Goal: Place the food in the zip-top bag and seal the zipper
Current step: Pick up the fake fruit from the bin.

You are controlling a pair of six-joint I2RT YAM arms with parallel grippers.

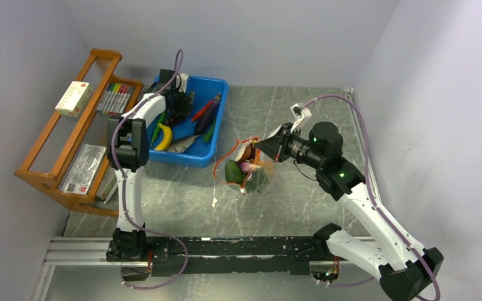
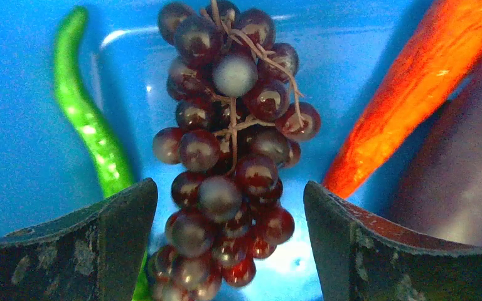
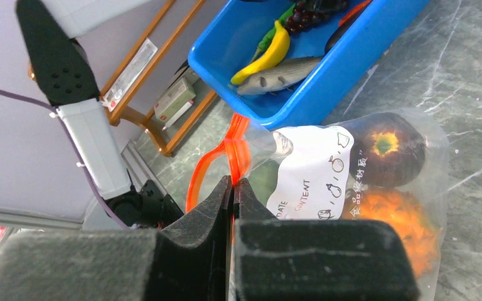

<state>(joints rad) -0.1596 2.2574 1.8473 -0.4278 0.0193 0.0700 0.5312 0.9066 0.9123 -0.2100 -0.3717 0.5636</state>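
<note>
On the bench [image 1: 301, 194], you are partway through, by my reading. The blue bin [image 1: 188, 158] at the far left holds plenty yet to move. The zip-top bag [image 1: 246, 170] lies mid-bench with some food inside, and your right pincer [image 1: 260, 145] is pinched tight on its edge just by the mouth. Your left pincer [image 1: 177, 103] is down in the bin, spread wide and gripping nothing.

The left wrist view shows what it straddles: the dark red grapes [image 2: 232, 157], lying on the bin floor between a green chilli [image 2: 88, 119] and a red one [image 2: 408, 94].

The right wrist view shows part of the bag's load, a dark purple piece [image 3: 386, 147] above an orange one [image 3: 395, 229]. It also shows the zipper [image 3: 233, 147] gaping in a loop, so bagging the grapes and sealing are left.
</note>
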